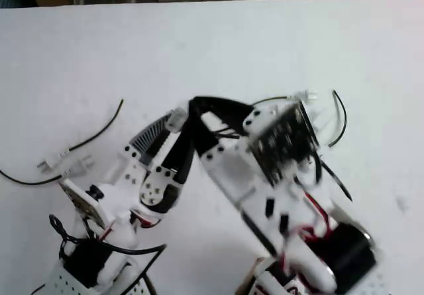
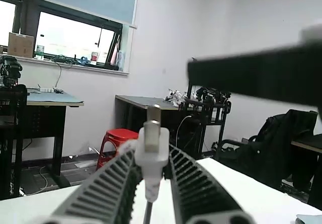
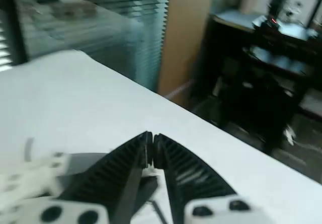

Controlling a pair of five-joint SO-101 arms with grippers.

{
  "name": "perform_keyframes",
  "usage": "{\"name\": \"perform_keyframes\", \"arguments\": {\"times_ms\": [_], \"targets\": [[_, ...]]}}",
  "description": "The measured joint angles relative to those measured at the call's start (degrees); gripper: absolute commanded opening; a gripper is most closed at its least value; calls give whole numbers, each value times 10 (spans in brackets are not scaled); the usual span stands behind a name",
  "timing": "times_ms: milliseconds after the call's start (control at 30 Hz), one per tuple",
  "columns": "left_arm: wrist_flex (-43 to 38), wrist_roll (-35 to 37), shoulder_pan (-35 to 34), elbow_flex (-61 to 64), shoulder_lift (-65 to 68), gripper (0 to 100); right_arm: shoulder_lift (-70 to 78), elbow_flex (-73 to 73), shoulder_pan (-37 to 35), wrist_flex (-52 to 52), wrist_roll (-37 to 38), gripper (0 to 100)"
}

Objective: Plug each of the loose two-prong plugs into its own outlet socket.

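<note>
As two robot arms bend over a white tabletop (image 1: 199,43), the left pincer (image 1: 173,120) grips a white two-prong plug (image 1: 178,117) near the middle of the surface, its ribbed grey fingers (image 1: 151,134) clamped on either side of the plug's body. Seen from the left wrist, the plug (image 2: 151,146) stands upright in the left pincer (image 2: 151,153), metal prongs pointing up and away from the arm. Its cord drops out of sight between the fingers (image 2: 113,181). The right pincer (image 1: 194,105), black and ribbed, reaches in just beside the held plug. From its own wrist, the right pincer (image 3: 152,146) has its tips pressed together above the tabletop (image 3: 75,93), and whether anything is caught between them cannot be told. A second white plug (image 1: 73,169) lies flat near the left edge of the tabletop, well apart from both pincers, with a thin black cord (image 1: 99,130) trailing from it. A third white plug (image 1: 306,97) rests on the far side of the right arm, beside a curling black lead (image 1: 341,119). A red stool (image 2: 115,138) stands in the room behind.
</note>
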Motion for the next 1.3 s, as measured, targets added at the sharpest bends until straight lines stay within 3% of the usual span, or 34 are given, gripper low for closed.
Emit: {"name": "perform_keyframes", "arguments": {"times_ms": [167,400,600,833,967,1100,1300], "targets": [[0,0,0,0,0,23,47,-66,-61,62,0,19],[0,3,-1,0,2,23,150,-71,-56,104,5,19],[0,0,-1,4,3,23,172,-74,18,99,4,19],[0,-2,-1,2,0,23,200,-74,164,59,91,19],[0,-2,-1,2,1,23,202,-73,203,58,104,19],[0,-3,-1,2,-4,23,186,-97,192,65,104,19],[0,-3,-1,2,0,23,150,-175,55,120,104,19]]}}
